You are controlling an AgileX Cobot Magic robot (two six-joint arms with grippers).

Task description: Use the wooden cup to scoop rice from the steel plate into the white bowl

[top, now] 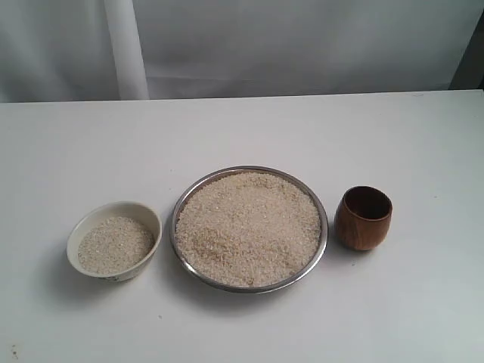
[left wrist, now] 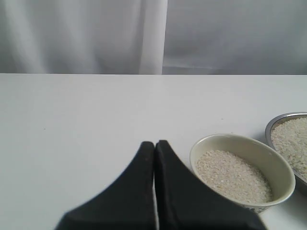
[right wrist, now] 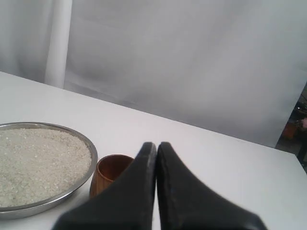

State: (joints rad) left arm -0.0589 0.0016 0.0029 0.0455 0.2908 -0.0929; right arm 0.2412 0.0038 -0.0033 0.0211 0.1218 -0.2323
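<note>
One steel plate [top: 249,289], one bowl [top: 113,206], one cup [top: 363,227].

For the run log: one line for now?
wooden cup upright, free | white bowl part-filled | steel plate full of rice | left gripper shut | right gripper shut

White table [top: 242,128]; pale grey curtain [top: 302,45] hanging behind far edge.

wooden cup [right wrist: 108,171] half behind right gripper [right wrist: 156,145], steel plate [right wrist: 92,160] cropped
</note>
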